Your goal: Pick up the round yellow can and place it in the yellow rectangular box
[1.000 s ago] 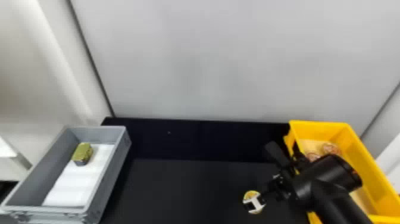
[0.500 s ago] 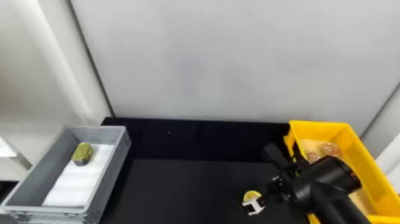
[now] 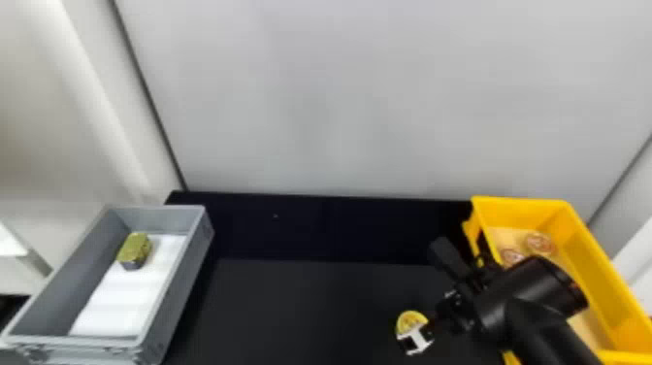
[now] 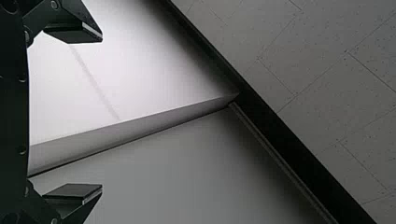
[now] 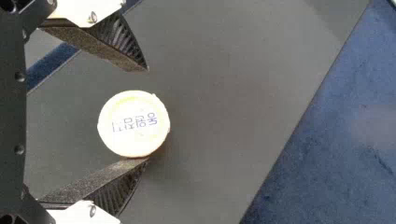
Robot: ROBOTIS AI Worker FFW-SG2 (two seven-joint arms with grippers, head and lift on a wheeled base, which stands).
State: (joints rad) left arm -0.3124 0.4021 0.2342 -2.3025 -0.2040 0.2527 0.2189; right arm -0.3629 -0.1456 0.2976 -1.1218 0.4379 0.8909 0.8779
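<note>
Black table [image 3: 301, 306] as surface. Yellow rectangular box [image 3: 596, 272] at right, rim needs clearing. Gray crate [image 3: 187, 272] far left, likely no obstacle. Left gripper [image 4: 102, 113] parted, empty. Right gripper [image 5: 147, 114] apart, astride round yellow can [image 5: 133, 123] on table; probably rigid, light, smooth. Pinch opposite sides.

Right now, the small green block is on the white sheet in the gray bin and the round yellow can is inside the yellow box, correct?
Not quite: the head view shows the can outside the yellow box, on the black table between the right gripper's fingers. The rest stands.
</note>
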